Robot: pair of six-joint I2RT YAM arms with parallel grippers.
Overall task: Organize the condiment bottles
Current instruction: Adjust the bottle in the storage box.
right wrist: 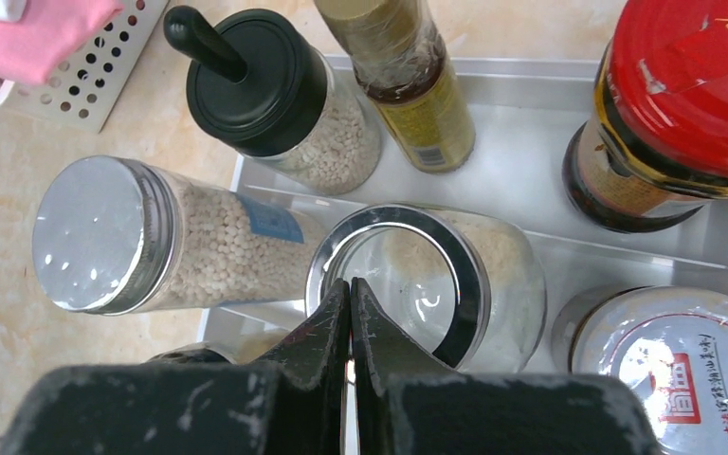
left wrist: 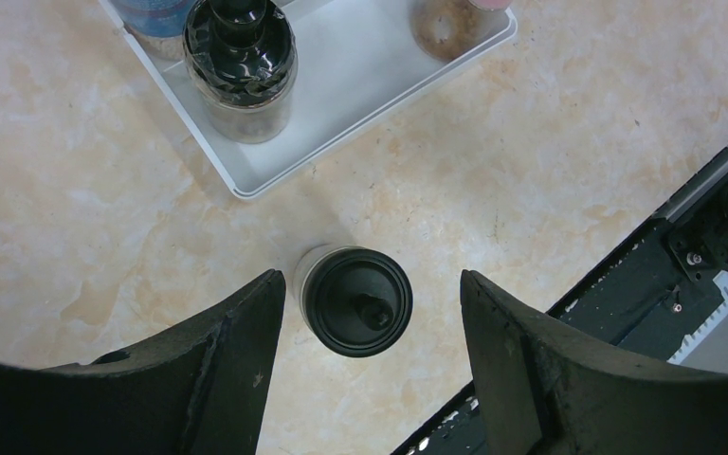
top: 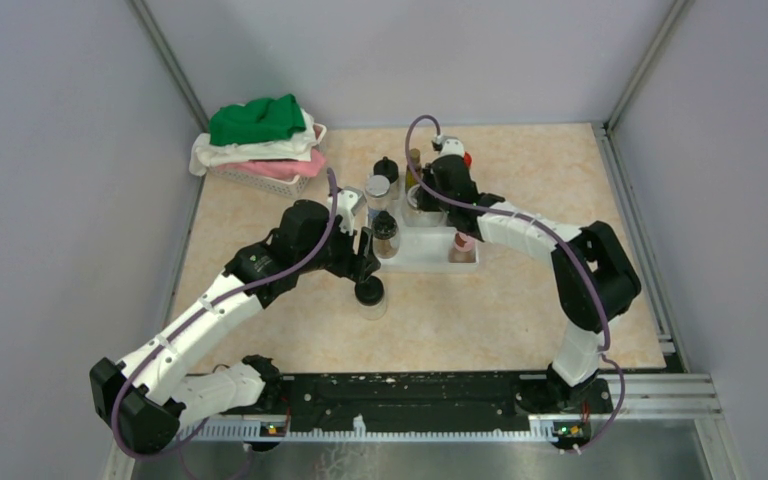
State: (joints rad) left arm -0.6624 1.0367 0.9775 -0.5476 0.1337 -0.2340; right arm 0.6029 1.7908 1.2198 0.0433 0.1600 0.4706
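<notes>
A black-capped glass jar [top: 369, 295] stands alone on the table in front of the white stepped tray [top: 422, 262]. My left gripper [top: 365, 262] hangs open above it, and the jar [left wrist: 357, 301] shows between the spread fingers [left wrist: 237, 360], apart from both. My right gripper [right wrist: 349, 287] is shut and empty over the rim of a silver-ringed jar [right wrist: 455, 275] in the tray. Around it stand a silver-capped jar [right wrist: 95, 232], a black knob-capped jar [right wrist: 256, 81], a slim amber bottle [right wrist: 408, 76], a red-capped jar [right wrist: 692, 95] and a white-red capped jar [right wrist: 673, 370].
A black-capped jar [left wrist: 240, 66] and a pink-capped jar [top: 463, 243] stand on the tray's front step. A basket of folded clothes [top: 260, 140] sits at the back left. The black base rail [top: 410, 400] runs along the near edge.
</notes>
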